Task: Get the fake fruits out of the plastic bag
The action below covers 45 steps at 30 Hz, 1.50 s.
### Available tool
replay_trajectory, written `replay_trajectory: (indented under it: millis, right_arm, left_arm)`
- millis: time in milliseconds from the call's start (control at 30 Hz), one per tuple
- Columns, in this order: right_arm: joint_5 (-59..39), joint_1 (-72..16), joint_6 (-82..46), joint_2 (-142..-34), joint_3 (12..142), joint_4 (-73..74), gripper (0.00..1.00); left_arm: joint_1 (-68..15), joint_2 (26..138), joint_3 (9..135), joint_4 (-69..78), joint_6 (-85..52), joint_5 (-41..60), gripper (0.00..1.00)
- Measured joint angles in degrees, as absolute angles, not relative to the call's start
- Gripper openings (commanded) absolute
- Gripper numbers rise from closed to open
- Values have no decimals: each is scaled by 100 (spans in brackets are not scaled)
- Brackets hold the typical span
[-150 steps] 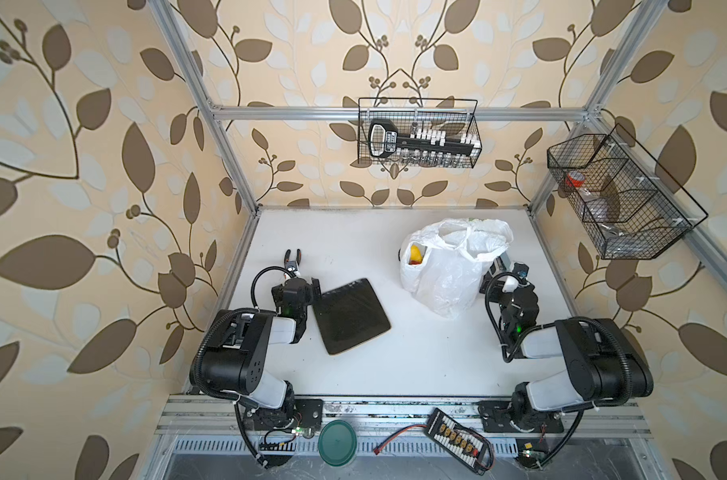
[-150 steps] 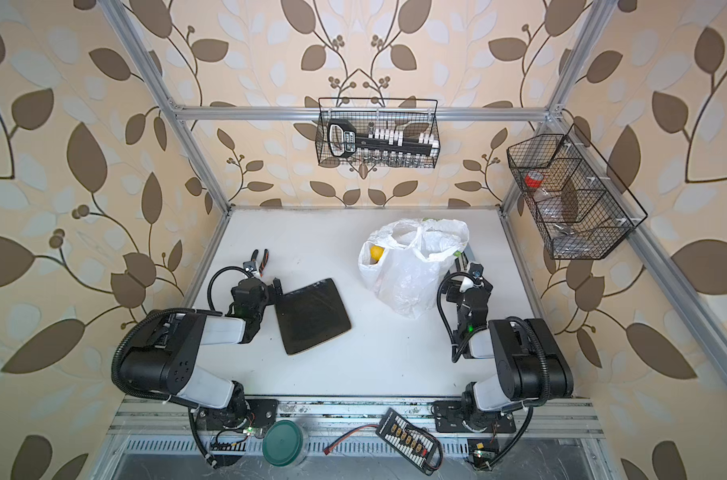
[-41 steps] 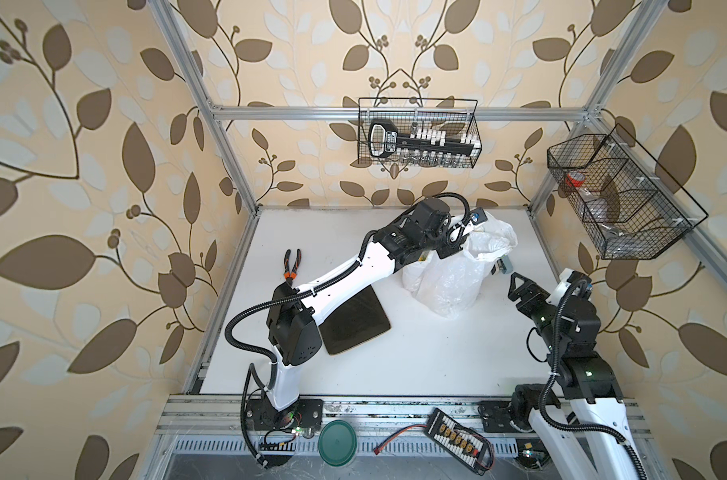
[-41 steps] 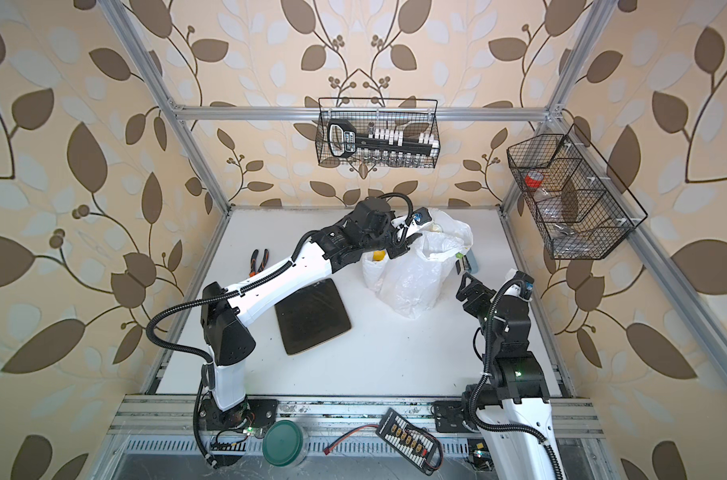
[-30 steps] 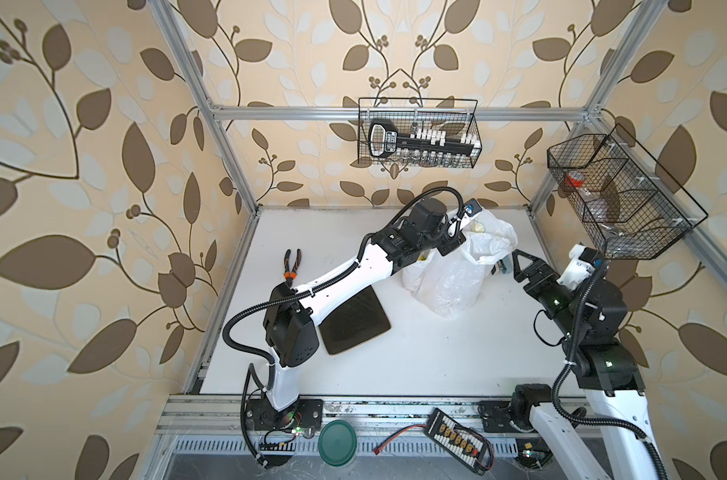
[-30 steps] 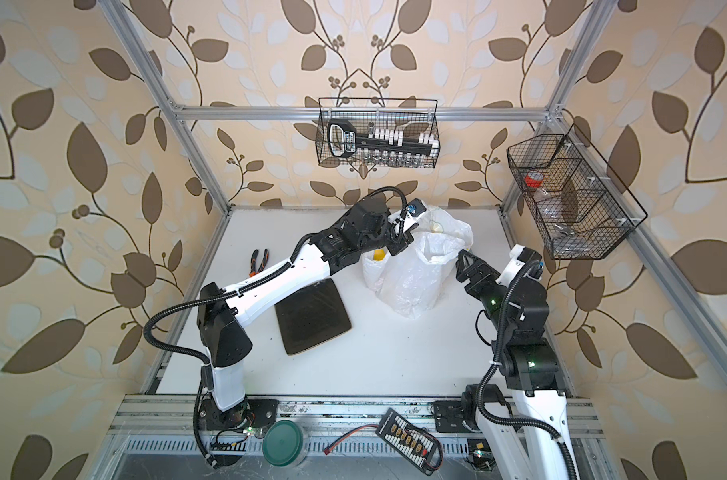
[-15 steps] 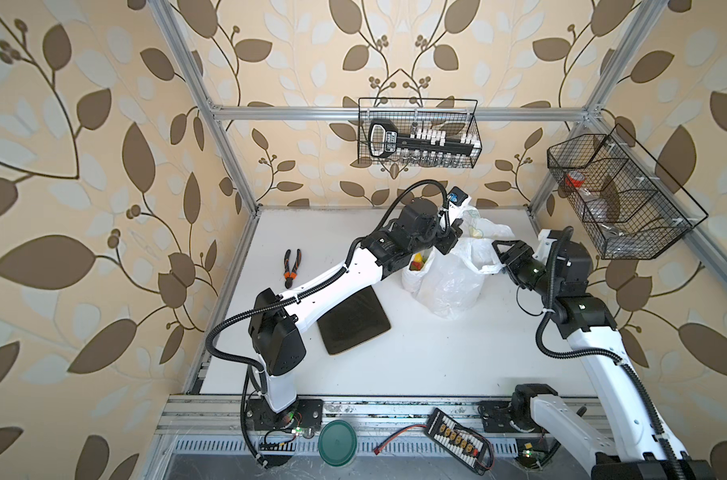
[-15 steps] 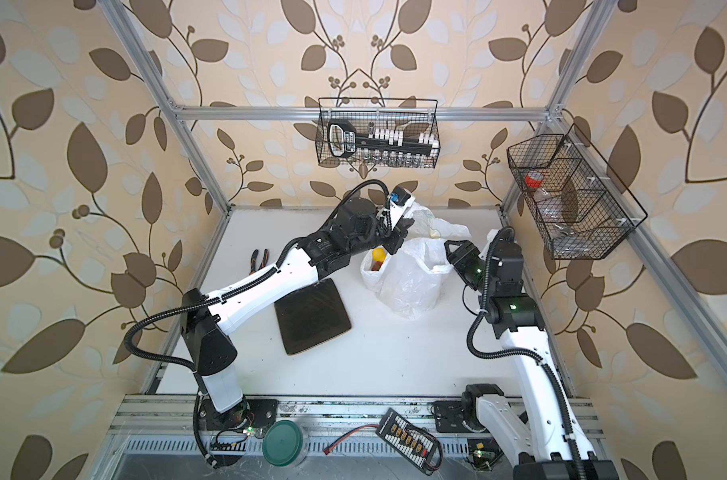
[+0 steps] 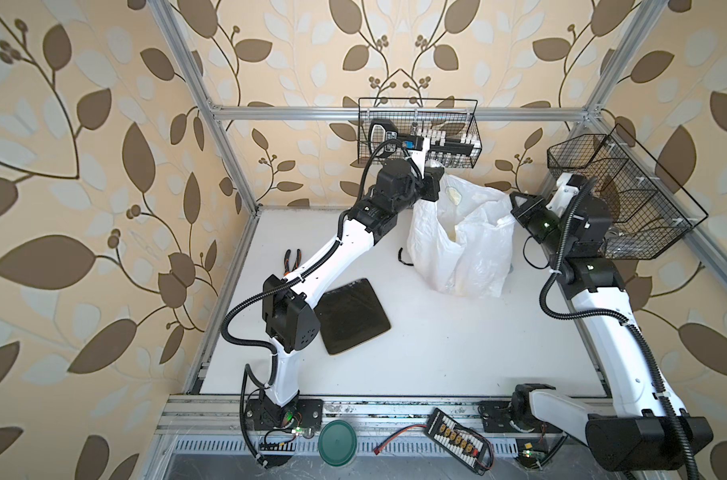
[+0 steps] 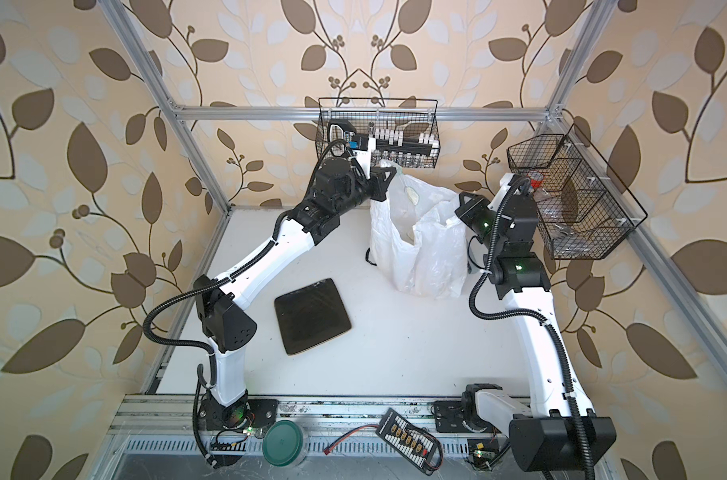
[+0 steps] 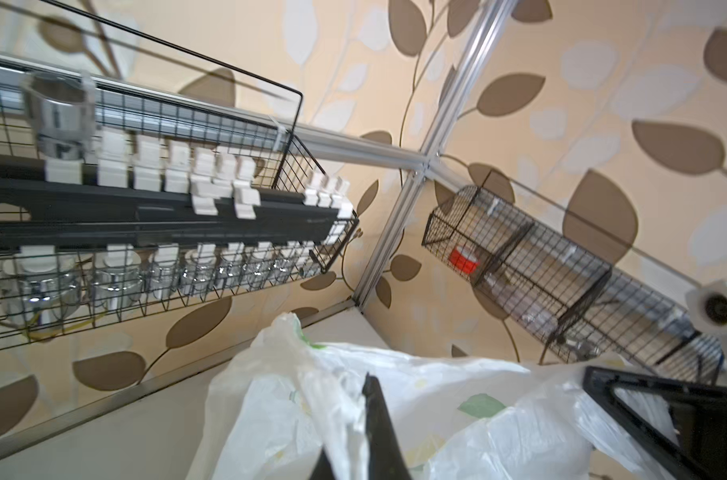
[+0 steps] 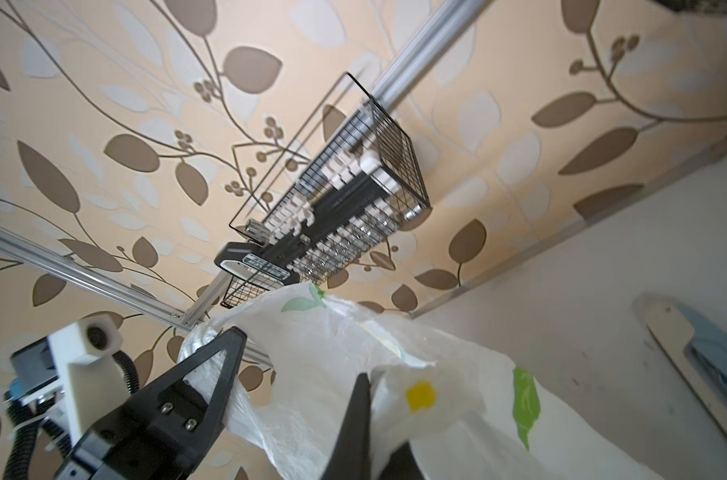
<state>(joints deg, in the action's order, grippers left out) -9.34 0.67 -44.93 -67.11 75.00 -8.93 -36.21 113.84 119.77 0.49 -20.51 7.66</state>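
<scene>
In both top views the plastic bag [image 9: 461, 245] [image 10: 420, 249] sits at the back right of the tabletop [image 9: 436, 353], its mouth pulled up and stretched between the two arms. The left claw [image 9: 433, 183] [image 10: 384, 178] is clamped together on the bag's far handle, just below the wire basket [image 9: 420, 133] on the back wall. The right claw [image 9: 515, 208] [image 10: 461, 208] is pinched on the opposite rim. A black tray [image 9: 351, 316] lies well apart, nearer the front.

From the left wrist, crinkled plastic is squeezed in the closed left claw [image 11: 359, 415], the bag [image 11: 457, 407] spreading beyond it.

From the right wrist, the right claw [image 12: 374, 415] grips a flap printed with a yellow spot. The left claw [image 12: 216, 365] holds the bag's [image 12: 320, 353] other side.
</scene>
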Motion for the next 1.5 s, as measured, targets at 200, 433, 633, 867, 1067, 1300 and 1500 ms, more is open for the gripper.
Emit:
replay_trajectory:
  millis: [200,433,633,867,1067,1300,1500]
  right_arm:
    - [-897,115,-4034,-6908,7502,-537,0]
    - [-1002,117,-4016,-6018,5913,-794,0]
    - [-1323,119,-4421,-4746,4816,-1992,0]
    - [-996,119,-5000,-3734,4713,-3951,11]
    - [-657,119,-5629,-3638,4250,-5151,53]
    - [287,119,-5586,-3361,4974,-5789,100]
    - [1146,126,-4746,-3343,6392,-5599,100]
  left_arm:
    - [-3332,11758,11924,589,-2491,1009,0]
    - [-3378,11183,9605,1420,-2580,1369,0]
    - [-3422,10337,8016,1470,-2598,1516,0]
    - [-3610,8921,6928,1535,-2624,1441,0]
    - [-3754,8556,6493,1570,-2808,1422,0]
    - [-3752,8558,6381,1393,-2902,1299,0]
    - [-3752,8558,6381,1385,-2926,1304,0]
